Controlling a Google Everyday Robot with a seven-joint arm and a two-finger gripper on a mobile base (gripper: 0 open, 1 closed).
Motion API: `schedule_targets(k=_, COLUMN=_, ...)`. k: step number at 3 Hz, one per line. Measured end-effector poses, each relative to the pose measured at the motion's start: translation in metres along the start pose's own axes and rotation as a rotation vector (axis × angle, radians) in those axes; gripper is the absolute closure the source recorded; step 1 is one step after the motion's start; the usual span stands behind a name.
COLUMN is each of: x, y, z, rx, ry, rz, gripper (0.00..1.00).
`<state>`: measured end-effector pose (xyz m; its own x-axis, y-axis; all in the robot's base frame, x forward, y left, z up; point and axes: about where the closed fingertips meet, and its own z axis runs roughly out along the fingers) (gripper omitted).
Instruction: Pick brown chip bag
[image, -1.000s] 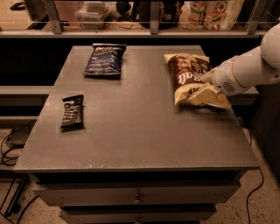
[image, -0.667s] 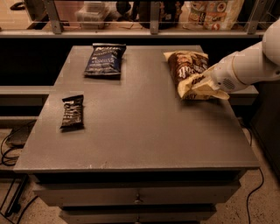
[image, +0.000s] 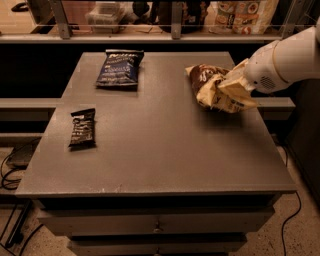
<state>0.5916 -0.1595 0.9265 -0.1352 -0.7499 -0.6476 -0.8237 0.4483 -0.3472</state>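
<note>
1 cam, high at table front, angled down; end effector frame R.
</note>
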Motion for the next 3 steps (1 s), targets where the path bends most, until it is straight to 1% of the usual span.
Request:
schedule_targets(k=1, x=-0.039, y=0.005, z=-0.04, rx=-0.02, ry=-0.063, rz=-0.109, gripper=1.0)
schedule_targets(k=2, x=-0.082, y=0.01, z=-0.092, rx=0.016, ry=-0.098, rz=-0.241, gripper=1.0)
schedule_targets(k=3, x=-0.126, y=0.015, z=-0.14, rx=0.069, ry=-0.125, rz=-0.35, gripper=1.0)
